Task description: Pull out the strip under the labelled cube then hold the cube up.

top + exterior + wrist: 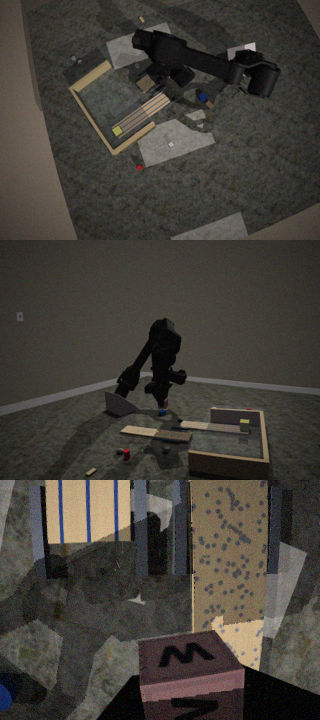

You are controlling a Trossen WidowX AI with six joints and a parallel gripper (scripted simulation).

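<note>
The labelled cube (191,652) (165,404) is pink with black letters, a W on its top. My gripper (183,679) (162,405) is shut on it and holds it above the floor, outside the walled frame. In the top view the arm hides nearly all of the cube. The dotted wooden strip (227,555) (139,430) (145,83) lies outside the frame's open side, between dark guide rails, with nothing seen on it. The blue-lined strip (155,104) (204,426) (75,510) reaches into the frame, with a yellow cube (117,130) (244,425) on its inner end.
The wooden frame (90,117) (228,456) has walls on three sides. A blue cylinder (202,96) (162,413) (4,695) stands near the gripper. A red cylinder (126,454) stands beside the dotted strip, another red one (139,167) beyond the frame, near a small white block (170,144).
</note>
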